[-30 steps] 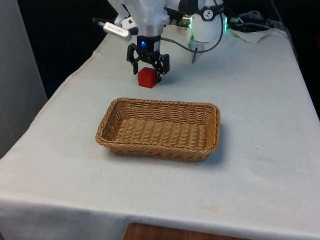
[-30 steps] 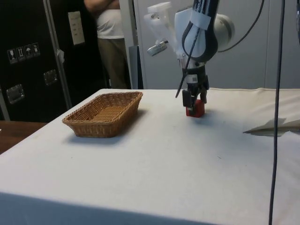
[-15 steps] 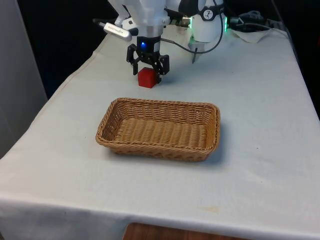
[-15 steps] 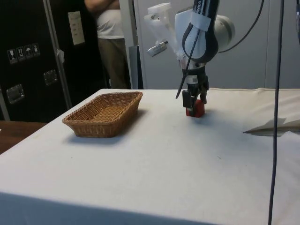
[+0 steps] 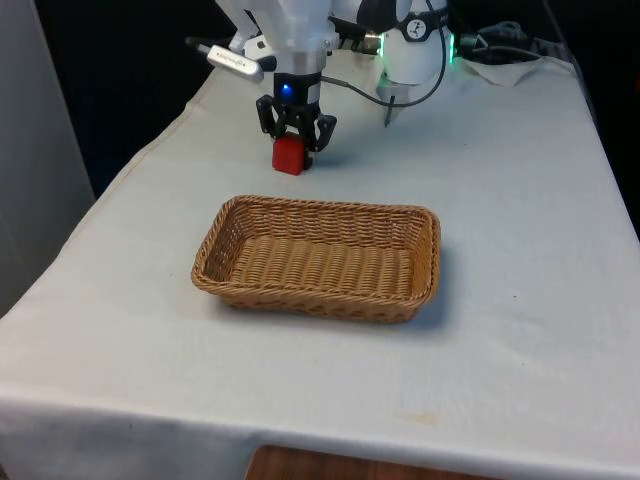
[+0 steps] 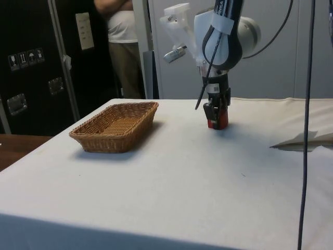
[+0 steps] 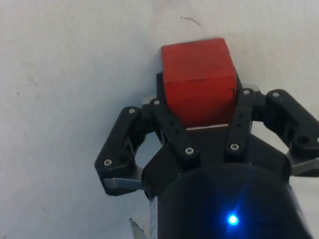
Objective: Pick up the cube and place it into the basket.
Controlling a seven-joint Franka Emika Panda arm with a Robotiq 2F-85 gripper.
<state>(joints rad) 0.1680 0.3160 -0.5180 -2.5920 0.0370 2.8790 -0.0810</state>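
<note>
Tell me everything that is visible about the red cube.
The red cube is a small, matte, solid-looking block with plain faces and slightly rounded edges. It sits at the table's far end, beyond the wicker basket, not inside it. The black end effector is closed on it, a finger pressing each opposite side. It has not left the white cloth.

Lab, dark cabinets (image 6: 31,67), clothed table (image 6: 208,172), cables (image 6: 307,104)
</note>
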